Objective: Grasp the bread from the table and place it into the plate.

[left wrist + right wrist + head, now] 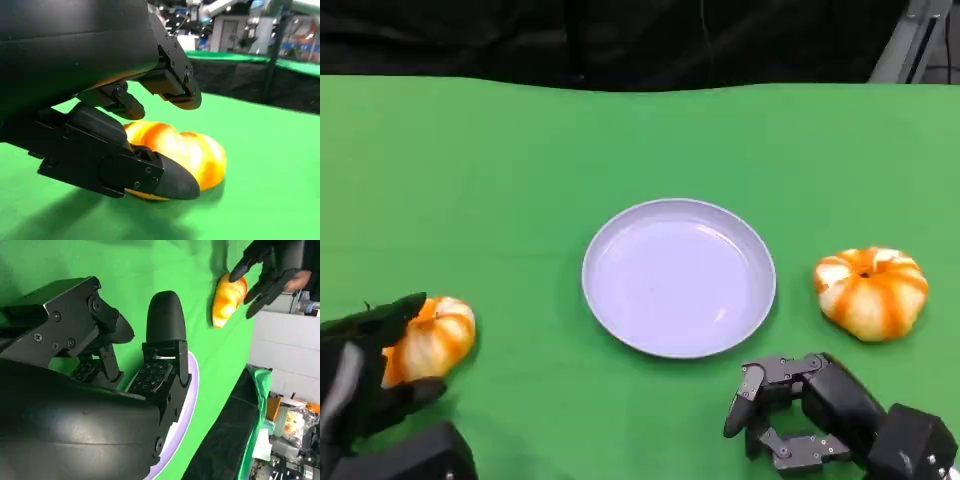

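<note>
A round orange-and-white bread (435, 340) lies on the green table at the left. My left hand (360, 380) is open around it, fingers over its far side and thumb at its near side. In the left wrist view the thumb (160, 180) is beside the bread (195, 155) while one upper finger hovers just above it. The lilac plate (680, 275) sits in the middle with nothing in it. My right hand (810, 410) rests near the plate's front right rim, fingers half bent and holding nothing. The right wrist view looks past that hand (125, 365) and the plate's rim (187, 405) to the bread (227, 297) by my left hand (270, 270).
A second, larger orange-and-white bread (872, 290) lies to the right of the plate, beyond my right hand. The green cloth (520, 160) runs to a dark back edge. Equipment and shelves stand beyond the table.
</note>
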Available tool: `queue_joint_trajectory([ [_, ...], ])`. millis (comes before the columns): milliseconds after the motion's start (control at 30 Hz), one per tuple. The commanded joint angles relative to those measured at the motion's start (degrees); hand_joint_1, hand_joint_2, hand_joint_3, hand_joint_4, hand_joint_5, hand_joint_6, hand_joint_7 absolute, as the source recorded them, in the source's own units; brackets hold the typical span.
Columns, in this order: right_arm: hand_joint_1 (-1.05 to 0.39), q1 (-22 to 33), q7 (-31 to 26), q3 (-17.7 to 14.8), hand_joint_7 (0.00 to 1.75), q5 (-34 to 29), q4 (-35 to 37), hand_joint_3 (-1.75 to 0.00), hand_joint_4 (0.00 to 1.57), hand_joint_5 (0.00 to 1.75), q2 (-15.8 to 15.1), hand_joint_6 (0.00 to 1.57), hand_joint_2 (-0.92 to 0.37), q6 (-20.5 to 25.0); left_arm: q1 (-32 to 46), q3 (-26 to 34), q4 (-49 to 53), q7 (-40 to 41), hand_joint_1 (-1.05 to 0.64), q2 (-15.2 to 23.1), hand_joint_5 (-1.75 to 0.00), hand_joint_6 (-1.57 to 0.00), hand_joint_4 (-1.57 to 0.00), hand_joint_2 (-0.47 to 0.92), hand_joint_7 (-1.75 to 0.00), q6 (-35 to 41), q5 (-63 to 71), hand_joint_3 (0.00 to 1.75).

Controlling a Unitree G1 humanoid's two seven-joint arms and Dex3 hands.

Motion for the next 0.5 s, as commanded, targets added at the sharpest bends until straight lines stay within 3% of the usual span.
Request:
queue_joint_trajectory([
  [33,0.21,-0.3,-0.2,-0.2,1.07,0.2,-0.2,-1.07,0.97,1.39,-0.5,0.96,-0.58,-0.4,-3.0,-1.3,5.0,1.9,-0.84,1.6,0.00,-0.64,-0.63,0.92,-0.01,0.1,-0.1,0.18],
  [500,0.18,0.0,-0.6,-0.1,1.07,0.0,-0.8,-1.08,0.98,1.40,-0.7,0.96,-0.58,0.0,-8.5,-4.5,13.8,2.0,-0.84,1.8,0.00,-0.66,-0.53,0.92,-0.01,-1.3,-1.5,0.16],
])
